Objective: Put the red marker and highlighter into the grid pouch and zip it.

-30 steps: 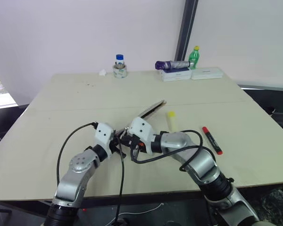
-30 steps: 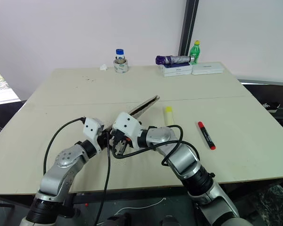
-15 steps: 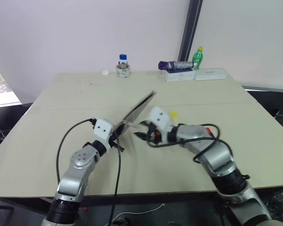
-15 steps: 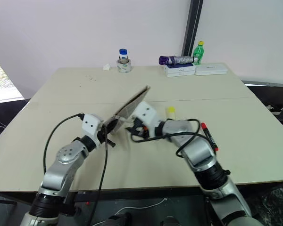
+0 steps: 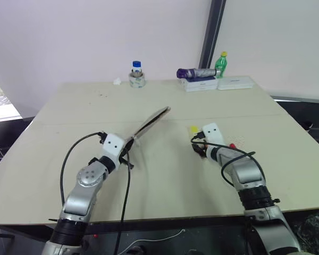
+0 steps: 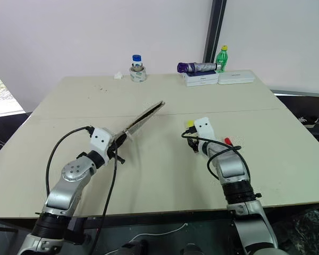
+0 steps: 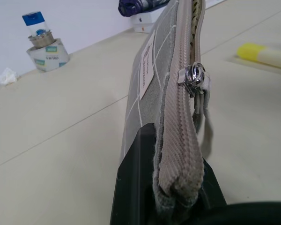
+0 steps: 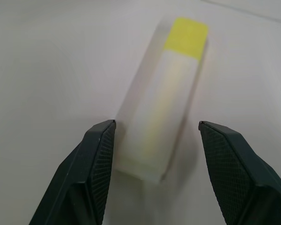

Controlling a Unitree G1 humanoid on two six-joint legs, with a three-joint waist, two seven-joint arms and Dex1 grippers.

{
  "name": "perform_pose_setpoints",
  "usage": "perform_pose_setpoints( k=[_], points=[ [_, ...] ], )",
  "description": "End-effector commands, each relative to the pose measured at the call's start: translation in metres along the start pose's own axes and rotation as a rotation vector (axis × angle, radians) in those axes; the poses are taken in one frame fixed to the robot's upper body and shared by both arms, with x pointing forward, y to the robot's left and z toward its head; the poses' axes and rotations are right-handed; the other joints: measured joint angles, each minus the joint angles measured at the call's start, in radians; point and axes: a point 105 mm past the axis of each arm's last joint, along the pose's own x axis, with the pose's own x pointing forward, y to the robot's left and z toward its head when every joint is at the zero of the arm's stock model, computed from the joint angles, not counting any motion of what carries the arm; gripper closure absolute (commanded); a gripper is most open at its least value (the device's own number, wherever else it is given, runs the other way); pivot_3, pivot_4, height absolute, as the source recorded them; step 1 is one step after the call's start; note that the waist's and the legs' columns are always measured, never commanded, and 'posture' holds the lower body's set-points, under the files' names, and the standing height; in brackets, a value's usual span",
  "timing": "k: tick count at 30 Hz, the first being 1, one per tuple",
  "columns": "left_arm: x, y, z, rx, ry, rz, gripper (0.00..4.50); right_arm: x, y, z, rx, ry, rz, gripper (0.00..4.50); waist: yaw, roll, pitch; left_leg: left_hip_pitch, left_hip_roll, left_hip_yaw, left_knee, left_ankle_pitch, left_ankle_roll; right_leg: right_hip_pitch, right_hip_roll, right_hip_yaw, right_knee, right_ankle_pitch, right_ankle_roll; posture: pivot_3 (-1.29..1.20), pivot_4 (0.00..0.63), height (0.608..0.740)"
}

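Observation:
The grid pouch [image 5: 150, 120] stands on edge, tilted up off the table, and my left gripper [image 7: 171, 187] is shut on its near end. Its zipper slider [image 7: 194, 77] with the pale cord sits just beyond the fingers. The highlighter [image 8: 164, 108] lies flat on the table to the right, yellow cap [image 5: 193, 129] pointing away. My right gripper [image 8: 157, 124] is open and low over it, with one finger on each side of its near end. The red marker [image 6: 228, 142] lies just right of that hand, mostly hidden behind it.
Along the table's far edge stand a blue-capped jar on a tape roll [image 5: 135, 75], a purple umbrella [image 5: 194, 73] on white boxes [image 5: 234, 82] and a green bottle [image 5: 220, 64]. A small paper scrap [image 5: 115, 81] lies near the jar.
My right gripper let go at the pouch, opened and swung right and down to the highlighter. The left gripper kept its hold, and the pouch now stands a little steeper.

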Motion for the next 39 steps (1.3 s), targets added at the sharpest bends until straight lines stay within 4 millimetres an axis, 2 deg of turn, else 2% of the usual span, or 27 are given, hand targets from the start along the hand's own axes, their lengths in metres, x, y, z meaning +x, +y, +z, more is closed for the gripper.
perform_pose_setpoints(
  k=[1, 2, 4, 5, 9, 14, 18, 22, 29, 39],
  points=[
    [0.004, -0.002, 0.011, 0.014, -0.044, 0.007, 4.5, -0.001, -0.004, 0.012, 0.04, -0.051, -0.016, 2.1, 0.0, 0.0, 0.0, 0.0, 0.0, 0.0, 0.0, 0.0, 0.0, 0.0, 0.0, 0.0, 0.0, 0.0, 0.0, 0.0, 0.15, 0.74],
    [0.004, -0.003, 0.01, 0.008, -0.043, 0.009, 4.5, -0.002, -0.004, 0.012, 0.045, -0.052, -0.014, 2.4, 0.001, 0.0, 0.0, 0.0, 0.0, 0.0, 0.0, 0.0, 0.0, 0.0, 0.0, 0.0, 0.0, 0.0, 0.0, 0.0, 0.15, 0.74],
    [0.004, -0.003, 0.009, -0.003, -0.041, 0.013, 4.5, -0.004, -0.005, 0.014, 0.043, -0.059, -0.014, 3.5, 0.001, 0.0, 0.0, 0.0, 0.0, 0.0, 0.0, 0.0, 0.0, 0.0, 0.0, 0.0, 0.0, 0.0, 0.0, 0.0, 0.15, 0.74],
    [0.004, -0.003, 0.009, -0.007, -0.041, 0.014, 4.5, -0.006, -0.006, 0.017, 0.032, -0.067, -0.017, 3.66, 0.001, 0.0, 0.0, 0.0, 0.0, 0.0, 0.0, 0.0, 0.0, 0.0, 0.0, 0.0, 0.0, 0.0, 0.0, 0.0, 0.15, 0.74],
    [0.003, -0.004, 0.008, -0.022, -0.042, 0.015, 4.5, -0.025, -0.002, 0.043, -0.069, -0.154, 0.065, 3.64, 0.002, 0.0, 0.0, 0.0, 0.0, 0.0, 0.0, 0.0, 0.0, 0.0, 0.0, 0.0, 0.0, 0.0, 0.0, 0.0, 0.15, 0.74],
    [0.003, -0.004, 0.008, -0.027, -0.045, 0.006, 4.5, -0.078, 0.021, 0.077, -0.222, -0.3, 0.33, 3.64, 0.002, 0.0, 0.0, -0.001, 0.0, 0.0, 0.001, 0.0, 0.0, 0.0, 0.0, -0.001, 0.0, 0.0, 0.0, 0.0, 0.15, 0.74],
    [0.005, -0.007, 0.009, -0.024, -0.051, -0.009, 4.5, -0.101, 0.036, 0.084, -0.262, -0.333, 0.443, 3.64, 0.001, 0.0, 0.0, 0.0, 0.0, -0.001, 0.001, 0.0, 0.0, 0.0, 0.0, -0.001, 0.0, 0.0, 0.0, 0.0, 0.15, 0.74],
    [0.008, -0.01, 0.012, -0.027, -0.067, -0.02, 4.5, -0.101, 0.045, 0.082, -0.282, -0.312, 0.453, 3.64, 0.004, 0.0, 0.0, -0.001, 0.0, -0.001, 0.001, 0.0, 0.0, 0.001, 0.0, -0.001, 0.0, 0.0, 0.0, 0.0, 0.15, 0.74],
    [0.008, -0.015, 0.016, -0.016, -0.086, -0.044, 4.5, -0.084, 0.042, 0.078, -0.247, -0.256, 0.396, 3.64, 0.005, 0.0, 0.0, -0.001, 0.0, -0.001, 0.002, 0.0, 0.0, 0.001, -0.001, -0.001, 0.0, 0.0, 0.0, 0.0, 0.15, 0.74],
    [0.006, -0.019, 0.016, 0.013, -0.085, -0.065, 4.5, -0.078, 0.048, 0.07, -0.282, -0.21, 0.41, 3.64, 0.005, 0.0, 0.0, -0.001, 0.0, -0.001, 0.002, 0.0, 0.0, 0.0, -0.001, -0.001, 0.0, 0.0, 0.0, 0.0, 0.15, 0.74]
  ],
)
